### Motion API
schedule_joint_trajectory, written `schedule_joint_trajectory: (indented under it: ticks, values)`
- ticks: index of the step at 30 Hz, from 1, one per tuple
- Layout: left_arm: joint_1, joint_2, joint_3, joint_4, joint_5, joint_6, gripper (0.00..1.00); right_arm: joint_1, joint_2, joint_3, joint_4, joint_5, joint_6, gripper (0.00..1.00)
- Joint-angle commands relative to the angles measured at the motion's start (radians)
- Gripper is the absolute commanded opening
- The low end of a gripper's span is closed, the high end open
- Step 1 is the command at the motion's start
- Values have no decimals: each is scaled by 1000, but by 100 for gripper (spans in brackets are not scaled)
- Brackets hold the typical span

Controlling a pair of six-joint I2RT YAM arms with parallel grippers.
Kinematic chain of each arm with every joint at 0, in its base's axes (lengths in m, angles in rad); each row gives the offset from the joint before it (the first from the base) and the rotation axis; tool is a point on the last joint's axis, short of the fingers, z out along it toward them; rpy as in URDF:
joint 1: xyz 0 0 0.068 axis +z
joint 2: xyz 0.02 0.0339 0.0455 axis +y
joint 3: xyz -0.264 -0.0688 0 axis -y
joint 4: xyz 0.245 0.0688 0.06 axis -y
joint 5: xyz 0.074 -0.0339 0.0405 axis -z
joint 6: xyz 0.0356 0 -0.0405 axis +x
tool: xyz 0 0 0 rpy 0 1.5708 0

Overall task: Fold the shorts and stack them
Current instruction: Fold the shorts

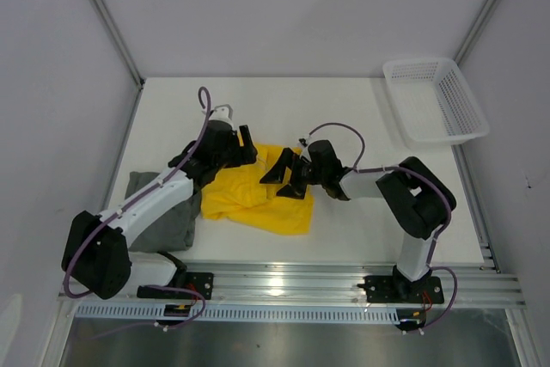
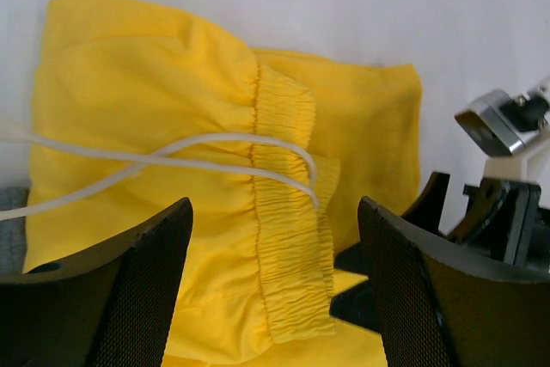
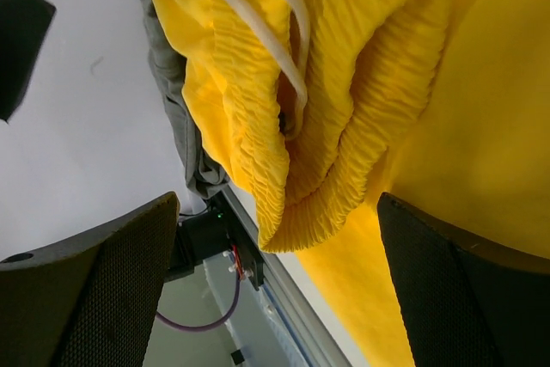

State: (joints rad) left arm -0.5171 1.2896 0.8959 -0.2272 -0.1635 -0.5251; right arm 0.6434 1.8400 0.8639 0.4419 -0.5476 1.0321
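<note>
The yellow shorts (image 1: 253, 199) lie crumpled in the middle of the table, waistband (image 2: 288, 238) bunched up and a white drawstring (image 2: 198, 148) looped across the cloth. The dark grey shorts (image 1: 163, 221) lie flat to the left, partly under my left arm and touching the yellow pair's left edge. My left gripper (image 1: 247, 148) hovers open over the yellow pair's far edge, and its wrist view shows the jaws (image 2: 275, 212) wide apart with the waistband below them. My right gripper (image 1: 282, 178) is open at the right side of the cloth, straddling the folded waistband (image 3: 277, 204) without touching it.
A white mesh basket (image 1: 434, 100) stands at the back right corner. The metal rail (image 1: 326, 277) with the arm bases runs along the near edge. Grey walls close in the left, back and right sides. The two grippers face each other a short gap apart.
</note>
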Motion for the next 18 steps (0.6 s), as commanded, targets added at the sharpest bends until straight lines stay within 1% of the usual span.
schedule_joint_trajectory:
  ticks: [1,8,12,15,18]
  values:
    - [31,11,55,3,19,-7,80,32,-7,-14,6,51,37,99]
    - [110,100,139,6,33,13,80,53,31,-19,70,80,88,99]
    - [167,181,196,26,93,25,79,52,47,-8,83,110,88,99]
    - [173,249,228,37,117,45,79,47,71,14,92,115,89,98]
    - [178,326,276,37,124,68,78,44,88,20,132,106,112,96]
